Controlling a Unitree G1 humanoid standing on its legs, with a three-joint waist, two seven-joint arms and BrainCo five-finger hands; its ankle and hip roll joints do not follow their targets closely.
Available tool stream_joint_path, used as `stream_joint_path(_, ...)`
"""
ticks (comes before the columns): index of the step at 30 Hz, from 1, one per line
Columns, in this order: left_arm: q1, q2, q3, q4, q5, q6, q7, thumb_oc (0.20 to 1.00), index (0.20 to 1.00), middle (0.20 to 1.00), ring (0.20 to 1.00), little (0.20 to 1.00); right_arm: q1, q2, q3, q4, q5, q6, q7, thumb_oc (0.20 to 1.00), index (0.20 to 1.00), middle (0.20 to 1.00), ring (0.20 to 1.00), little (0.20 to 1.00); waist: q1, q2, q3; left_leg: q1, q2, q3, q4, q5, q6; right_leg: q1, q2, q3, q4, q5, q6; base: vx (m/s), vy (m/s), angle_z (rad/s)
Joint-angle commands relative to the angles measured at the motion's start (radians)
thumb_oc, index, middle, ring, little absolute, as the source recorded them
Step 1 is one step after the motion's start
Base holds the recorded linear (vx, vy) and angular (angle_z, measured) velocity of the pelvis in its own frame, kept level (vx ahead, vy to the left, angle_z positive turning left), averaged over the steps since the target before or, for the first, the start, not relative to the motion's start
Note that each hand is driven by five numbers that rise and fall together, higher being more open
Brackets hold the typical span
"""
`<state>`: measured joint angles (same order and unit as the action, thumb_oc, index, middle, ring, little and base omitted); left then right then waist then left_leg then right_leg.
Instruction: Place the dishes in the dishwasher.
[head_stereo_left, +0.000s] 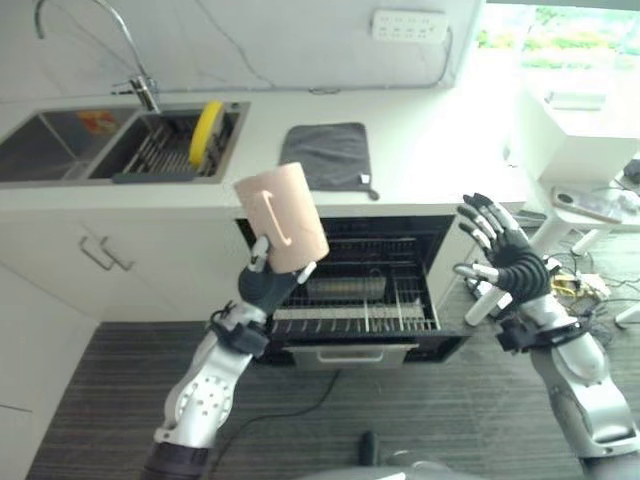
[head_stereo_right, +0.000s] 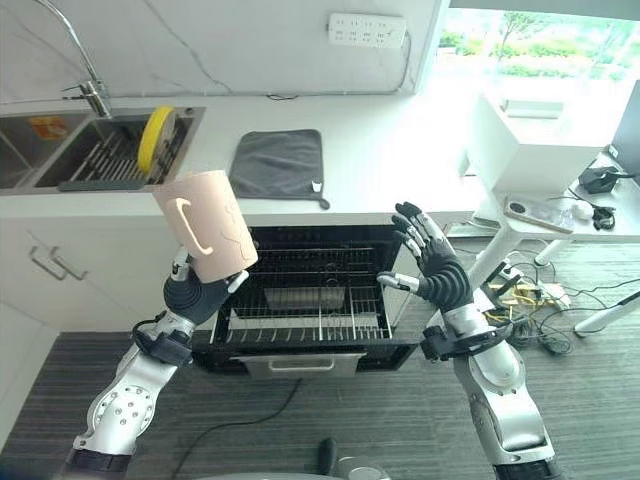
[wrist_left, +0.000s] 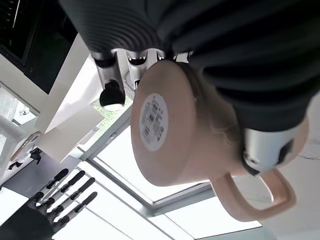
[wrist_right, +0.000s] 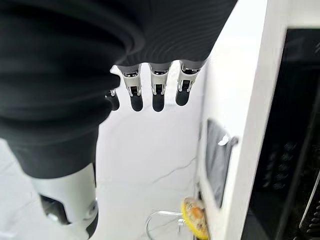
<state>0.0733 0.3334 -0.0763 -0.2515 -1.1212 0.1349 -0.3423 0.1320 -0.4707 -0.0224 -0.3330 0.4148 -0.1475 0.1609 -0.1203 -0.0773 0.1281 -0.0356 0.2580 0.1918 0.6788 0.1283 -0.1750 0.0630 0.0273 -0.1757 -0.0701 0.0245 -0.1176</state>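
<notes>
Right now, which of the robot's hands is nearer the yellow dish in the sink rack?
Left. The left hand, holding the mug, is below the yellow dish; the open right hand is far across.

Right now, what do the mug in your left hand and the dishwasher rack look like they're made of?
Mug: likely ceramic with a matte pale-pink glaze; thick wall and moulded handle, no glare. Held in the left hand. Dishwasher rack: metal wire, probably coated or stainless; thin pale-grey rods in a grid.
</notes>
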Motion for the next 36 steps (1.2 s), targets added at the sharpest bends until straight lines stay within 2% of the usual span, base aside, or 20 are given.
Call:
stream_joint_path(1,-0.012,0.010,0.011,-0.062,-0.076,-0.047,-0.049,0.200,0.200,0.200,0.200,0.200,-0.043,-0.064,-0.032,-0.046,0.029,-0.041,-0.015,1.000,1.000,1.000,1.000,1.000,-0.018,0.059,-0.035,0.056,-0.067,0.105,-0.508,-0.010,0.077,0.009,-0.103,0.048,-0.017,0.072,0.183,0.16,0.196,-0.08)
stream_joint_path(2,-0.019,0.014,0.009,-0.065,-0.090,-0.052,-0.055,0.200,0.200,0.200,0.200,0.200,-0.045,-0.069,-0.033,-0.049,0.022,-0.048,-0.028,1.000,1.000,1.000,1.000,1.000,-0.015,0.071,-0.018,0.039,-0.084,0.125,-0.605,0.016,0.078,0.023,-0.108,0.047,-0.017,0.060,0.196,0.15,0.223,-0.02)
stream_joint_path(3,-0.024,0.017,0.007,-0.063,-0.092,-0.057,-0.057,0.200,0.200,0.200,0.200,0.200,-0.048,-0.069,-0.030,-0.049,0.019,-0.054,-0.032,1.000,1.000,1.000,1.000,1.000,-0.011,0.073,-0.009,0.023,-0.092,0.116,-0.631,0.029,0.079,0.031,-0.113,0.048,-0.017,0.057,0.200,0.12,0.274,-0.06)
stream_joint_path(4,-0.027,0.012,-0.003,-0.050,-0.088,-0.076,-0.066,0.200,0.200,0.200,0.200,0.200,-0.047,-0.075,-0.033,-0.046,0.023,-0.057,-0.033,1.000,1.000,1.000,1.000,1.000,-0.015,0.073,-0.014,0.066,-0.115,0.099,-0.705,-0.010,0.097,0.028,-0.128,0.041,-0.017,0.056,0.213,0.09,0.256,-0.16)
stream_joint_path(7,-0.024,0.007,0.004,-0.050,-0.105,-0.076,-0.062,0.200,0.200,0.200,0.200,0.200,-0.009,-0.071,-0.064,-0.058,0.032,-0.057,0.004,1.000,1.000,1.000,1.000,1.000,-0.024,0.081,-0.028,0.119,-0.138,0.072,-0.761,-0.031,0.100,0.023,-0.143,0.032,-0.017,0.063,0.231,0.08,0.209,-0.47)
stream_joint_path(10,-0.025,0.000,0.027,-0.032,-0.073,-0.068,-0.076,0.200,0.200,0.200,0.200,0.200,0.027,-0.038,-0.090,-0.066,0.022,-0.049,0.015,1.000,1.000,1.000,1.000,1.000,-0.030,0.072,-0.037,0.143,-0.159,0.059,-0.766,-0.070,0.117,0.000,-0.163,0.019,-0.002,0.075,0.254,0.10,0.197,0.05)
stream_joint_path(13,-0.029,0.001,0.028,-0.033,-0.068,-0.074,-0.065,0.200,0.200,0.200,0.200,0.200,0.015,-0.021,-0.075,-0.066,0.003,-0.039,0.015,1.000,1.000,1.000,1.000,1.000,-0.028,0.069,-0.034,0.147,-0.169,0.056,-0.766,-0.081,0.129,-0.009,-0.167,0.025,0.003,0.078,0.260,0.03,0.106,0.52)
stream_joint_path(14,-0.023,0.014,0.032,-0.038,-0.016,-0.073,-0.061,0.200,0.200,0.200,0.200,0.200,0.014,-0.021,-0.064,-0.076,-0.002,-0.023,0.010,1.000,1.000,1.000,1.000,1.000,-0.020,0.064,-0.037,0.150,-0.175,0.063,-0.766,-0.091,0.138,-0.012,-0.174,0.021,0.003,0.080,0.263,0.03,0.101,0.47)
stream_joint_path(22,-0.043,0.050,-0.005,-0.031,0.115,-0.076,-0.069,0.200,0.200,0.200,0.200,0.200,-0.022,-0.028,-0.032,-0.046,0.089,0.030,0.034,1.000,1.000,1.000,1.000,1.000,-0.006,0.057,-0.045,0.159,-0.182,0.070,-0.766,-0.105,0.150,0.001,-0.178,0.010,0.000,0.076,0.267,0.00,0.024,0.05)
stream_joint_path(25,-0.060,0.066,-0.036,-0.017,0.166,-0.054,-0.121,0.200,0.200,0.200,0.200,0.200,-0.041,-0.034,-0.010,-0.033,0.158,0.084,0.090,1.000,1.000,1.000,1.000,1.000,-0.002,0.057,-0.053,0.162,-0.185,0.067,-0.766,-0.108,0.151,0.009,-0.173,0.012,-0.003,0.072,0.264,0.00,0.003,-0.01)
stream_joint_path(28,-0.079,0.072,-0.065,0.001,0.184,-0.033,-0.147,0.200,0.200,0.200,0.200,0.200,-0.058,-0.041,0.006,-0.022,0.198,0.105,0.103,1.000,1.000,1.000,1.000,1.000,-0.002,0.058,-0.058,0.163,-0.191,0.055,-0.766,-0.112,0.154,0.015,-0.164,0.025,0.001,0.065,0.260,0.00,0.001,-0.01)
stream_joint_path(30,-0.111,0.081,-0.113,0.042,0.208,-0.008,-0.165,0.200,0.200,0.200,0.200,0.200,-0.068,-0.037,0.026,-0.013,0.257,0.127,0.115,1.000,1.000,1.000,1.000,1.000,-0.023,0.064,-0.066,0.164,-0.193,0.015,-0.766,-0.109,0.159,0.004,-0.138,0.108,0.041,0.048,0.251,0.00,-0.054,0.02)
stream_joint_path(32,-0.131,0.082,-0.126,0.064,0.217,0.010,-0.192,0.200,0.200,0.200,0.200,0.200,-0.072,-0.033,0.034,-0.009,0.263,0.143,0.128,1.000,1.000,1.000,1.000,1.000,-0.031,0.066,-0.070,0.167,-0.191,-0.001,-0.766,-0.109,0.162,-0.002,-0.130,0.134,0.065,0.036,0.248,-0.01,-0.111,0.41)
stream_joint_path(36,-0.135,0.102,-0.133,0.088,0.208,-0.007,-0.203,0.200,0.200,0.200,0.200,0.200,-0.109,-0.053,0.065,-0.002,0.248,0.173,0.167,1.000,1.000,1.000,1.000,1.000,-0.022,0.064,-0.064,0.173,-0.174,0.031,-0.766,-0.105,0.142,0.021,-0.144,0.070,0.002,0.059,0.247,-0.05,-0.178,0.15)
